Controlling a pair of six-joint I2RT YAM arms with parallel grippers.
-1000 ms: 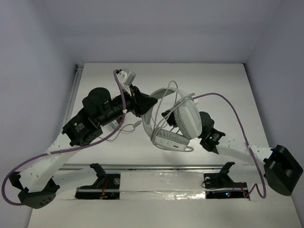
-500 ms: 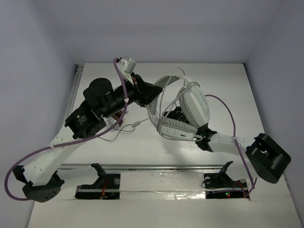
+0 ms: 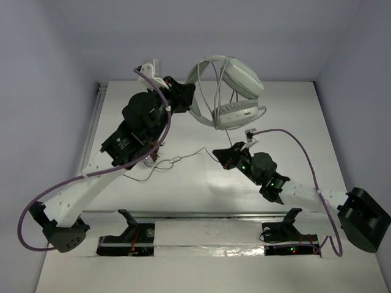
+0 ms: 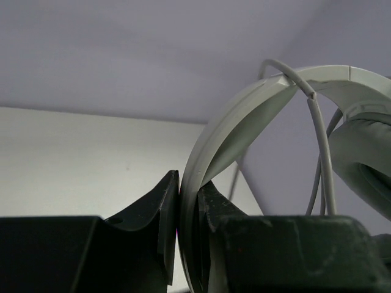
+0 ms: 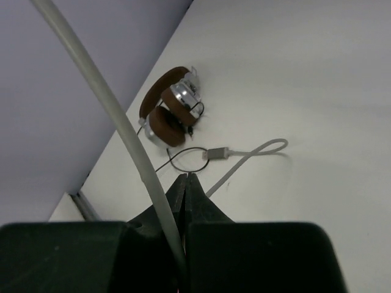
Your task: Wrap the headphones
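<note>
The white and light-grey headphones (image 3: 235, 79) hang in the air over the far middle of the table. My left gripper (image 3: 186, 91) is shut on their headband (image 4: 244, 116), with the band pinched between the jaws (image 4: 188, 189). An earcup (image 4: 366, 159) shows at the right of the left wrist view. The thin grey cable (image 3: 219, 131) drops from the headphones to my right gripper (image 3: 219, 154), which is shut on it low over the table. In the right wrist view the cable (image 5: 110, 104) runs up and left from the closed gripper (image 5: 187, 180). The cable's loose end and plug (image 5: 217, 153) lie on the table.
Smaller brown-banded headphones with silver earcups (image 5: 168, 113) lie on the table near the left wall, with their thin dark wire looped beside them. In the top view they are mostly hidden under my left arm. A rail (image 3: 183, 213) runs along the table's near edge.
My left gripper has lifted the headphones up and toward the far wall. They have come clear of my right arm, and the cable now stretches between them and my right gripper.
</note>
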